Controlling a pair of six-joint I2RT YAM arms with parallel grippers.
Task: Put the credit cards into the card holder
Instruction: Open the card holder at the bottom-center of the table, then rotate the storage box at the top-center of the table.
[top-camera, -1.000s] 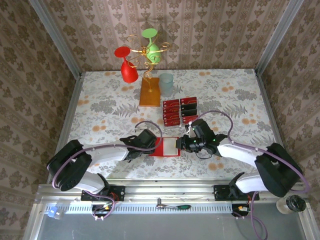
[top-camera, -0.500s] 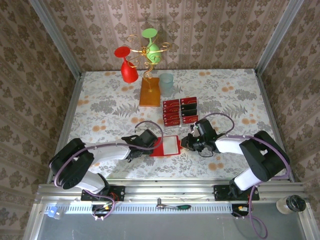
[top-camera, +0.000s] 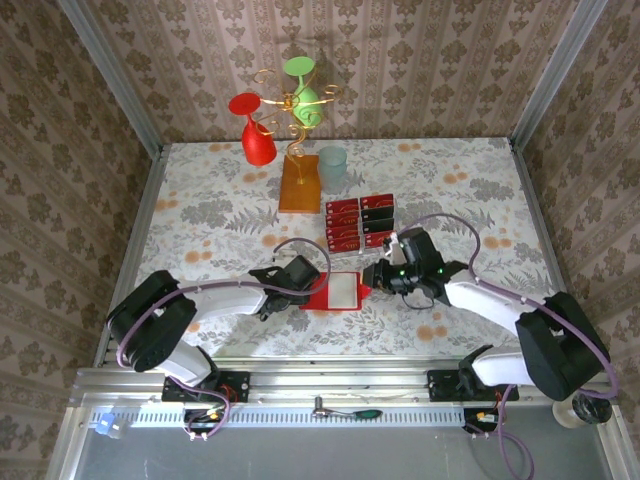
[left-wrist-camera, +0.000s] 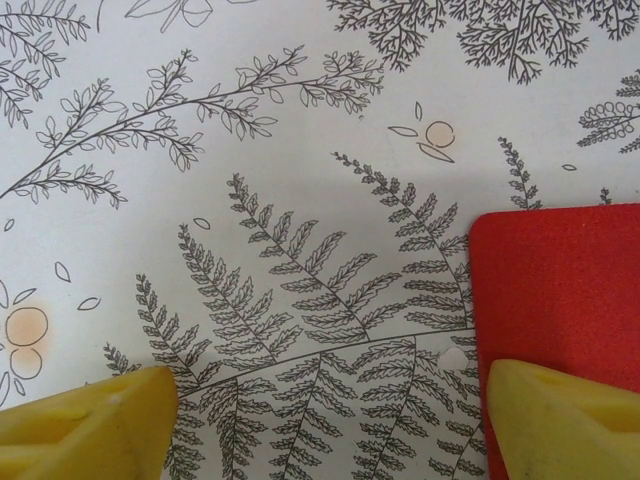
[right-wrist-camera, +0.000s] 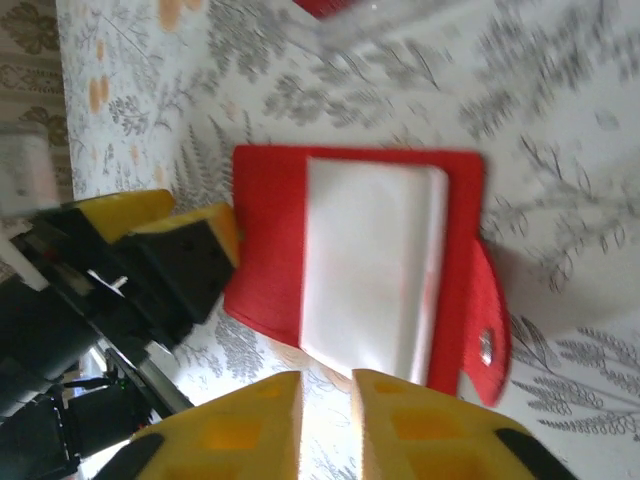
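The card holder (top-camera: 336, 292) lies open on the floral tablecloth, red with a pale inner pocket (right-wrist-camera: 370, 265) facing up and its snap flap (right-wrist-camera: 490, 320) to one side. My left gripper (top-camera: 300, 279) is open at its left edge; one yellow finger (left-wrist-camera: 565, 420) rests over the red corner (left-wrist-camera: 555, 290), the other finger (left-wrist-camera: 85, 425) over bare cloth. My right gripper (top-camera: 378, 276) hovers just off the holder's right side, its jaws (right-wrist-camera: 326, 425) a narrow gap apart with nothing between them. The credit cards (top-camera: 358, 222) sit in rows in a clear tray behind the holder.
A wire stand on an orange-brown base (top-camera: 299, 186) holds a red glass (top-camera: 255, 130) and a green glass (top-camera: 303, 95) at the back. A pale cup (top-camera: 332, 166) stands beside it. Wallpapered walls enclose the table on three sides.
My right gripper has drawn back a little from the holder's right edge and its jaws have parted slightly. The left gripper and the holder have barely shifted.
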